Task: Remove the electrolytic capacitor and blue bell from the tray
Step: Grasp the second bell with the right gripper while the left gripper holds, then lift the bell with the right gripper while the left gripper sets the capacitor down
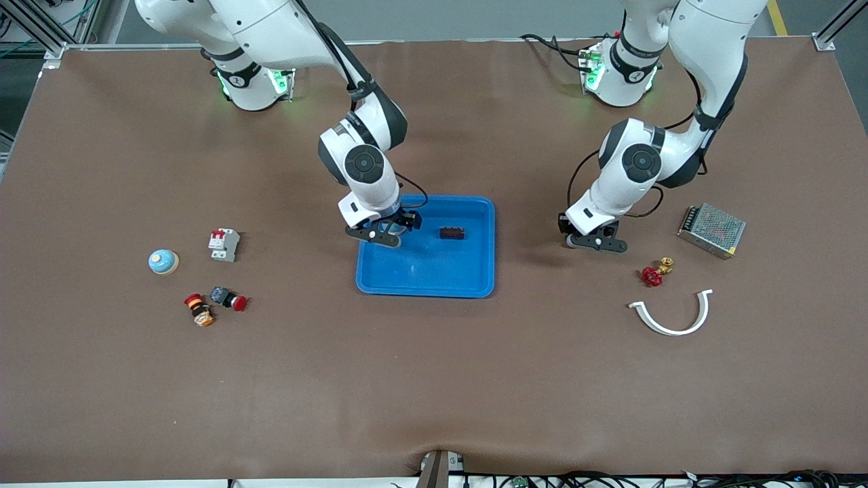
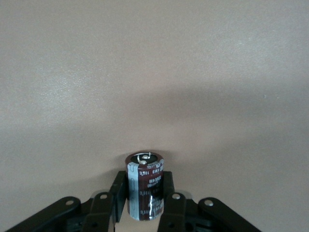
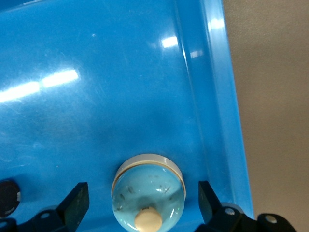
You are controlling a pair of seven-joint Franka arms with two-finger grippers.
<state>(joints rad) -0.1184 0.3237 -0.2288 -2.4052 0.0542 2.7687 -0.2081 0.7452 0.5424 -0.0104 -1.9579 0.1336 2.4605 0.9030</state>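
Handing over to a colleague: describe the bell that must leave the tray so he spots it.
Find the bright-blue tray mid-table. In its corner nearest the right arm's base, the open right tool straddles a pale-blue domed bell with a cream button. Its twin lies on bare table at the right arm's end; this one sits in the tray.

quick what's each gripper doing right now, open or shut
Left gripper: shut on the electrolytic capacitor, over bare table.
Right gripper: open, fingers either side of the blue bell in the tray.
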